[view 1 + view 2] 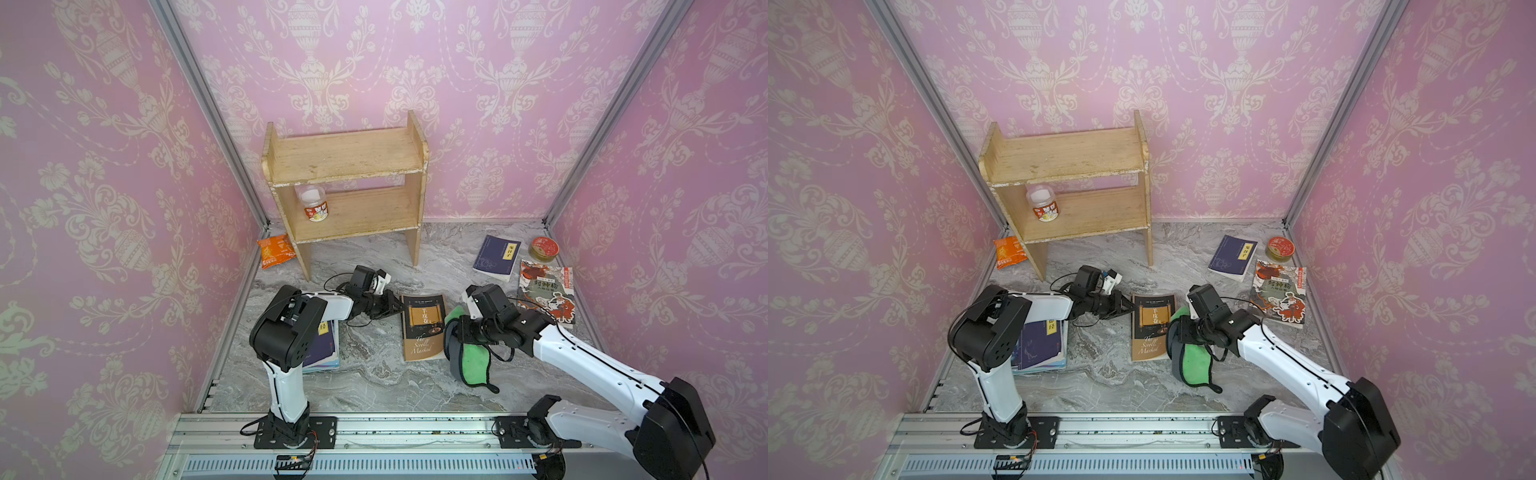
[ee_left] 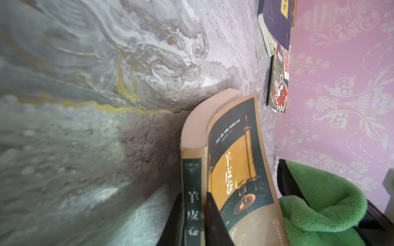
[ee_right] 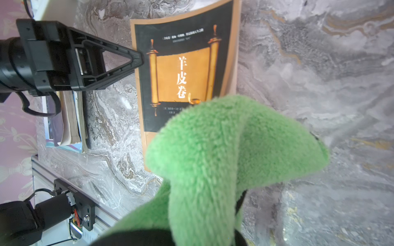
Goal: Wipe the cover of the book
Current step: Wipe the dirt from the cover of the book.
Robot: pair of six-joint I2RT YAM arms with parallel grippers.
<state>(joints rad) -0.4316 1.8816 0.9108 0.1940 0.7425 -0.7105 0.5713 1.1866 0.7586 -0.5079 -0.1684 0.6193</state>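
Centre of the marble table: book, face up, its spine edge pinched by the left gripper, jaws nearly closed on it. Beside its open edge, the right gripper is clamped fully on a green cloth that overhangs the lower cover; contact uncertain. Hazards: an inward stroke could snag and fold the cover's curled free edge; a hard push could pivot the book out of the pinch.

Book hemmed — cloth right, tool left.
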